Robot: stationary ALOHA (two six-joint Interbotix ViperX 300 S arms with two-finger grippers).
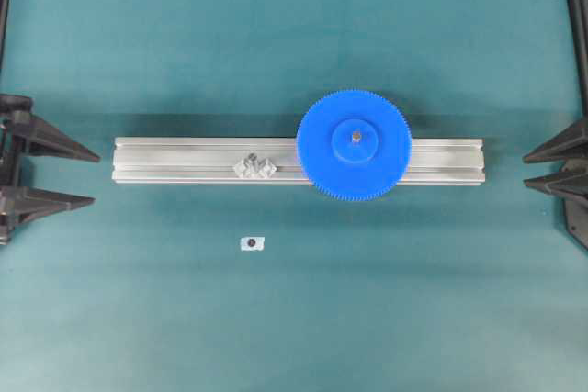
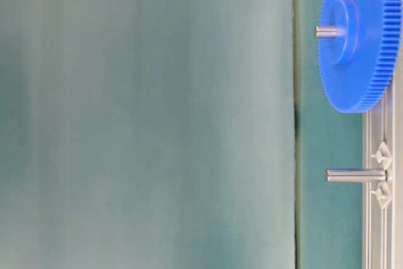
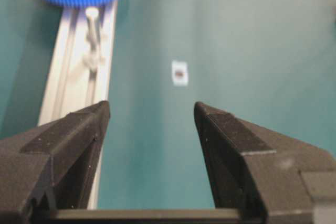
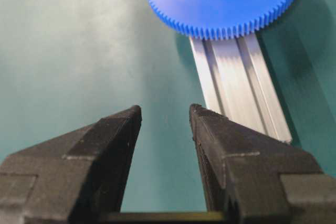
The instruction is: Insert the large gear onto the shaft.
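Overhead view: the left pincer [image 1: 90,177] waits at the counter's [image 1: 276,43] edge, fingers apart and empty. Along the aluminium rail [image 1: 165,161], a bare pin on a faceted mount [image 1: 254,167] stands left of centre, a small white tag [image 1: 252,243] lying below it. Further right, the large gear [image 1: 354,145] sits flat on the rail, the shaft [image 1: 356,137] showing through its hub. The right pincer [image 1: 527,173] rests apart, holding nothing.

large gear [image 1: 354,145]: bright blue, toothed, flat on the rail's right half (a pin tip pokes through its hub)
shaft [image 1: 355,136]: through the gear's centre
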